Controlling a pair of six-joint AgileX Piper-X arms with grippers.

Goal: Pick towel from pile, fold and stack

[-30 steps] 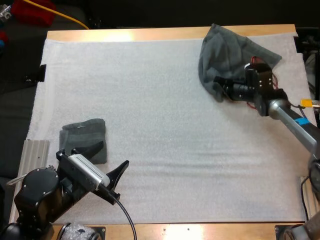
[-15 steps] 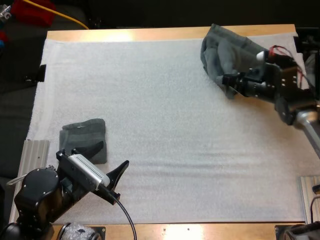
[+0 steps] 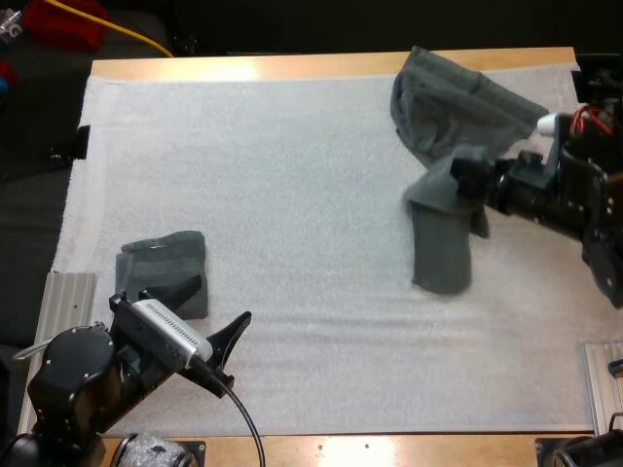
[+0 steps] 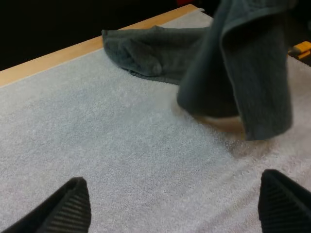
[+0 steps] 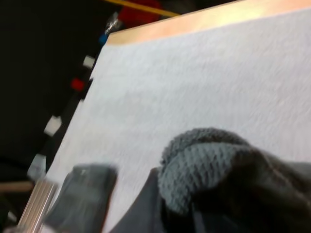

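Note:
A crumpled pile of dark grey-green towels [image 3: 448, 92] lies at the mat's far right corner. My right gripper [image 3: 465, 181] is shut on one towel [image 3: 443, 248] drawn out of the pile; it hangs down, its lower end clear of the mat. In the left wrist view the hanging towel [image 4: 243, 73] dangles in front of the pile [image 4: 146, 48]. The towel's bunched top [image 5: 209, 165] fills the space in front of the right wrist camera. A folded towel [image 3: 164, 258] rests at the near left, just beyond my left gripper [image 3: 209, 309], which is open with its fingers [image 4: 68, 208] wide apart over bare mat.
A ribbed metal rail [image 3: 66, 297] lies along the mat's left edge, and another rail [image 3: 604, 365] lies at the near right. A red object [image 3: 63, 19] and a yellow cable [image 3: 136, 34] sit beyond the far left corner. The white mat [image 3: 292, 195] spans the table.
My right gripper has risen and pulled back toward the near right, drawing one towel out of the pile so that it now hangs. The left arm has not moved.

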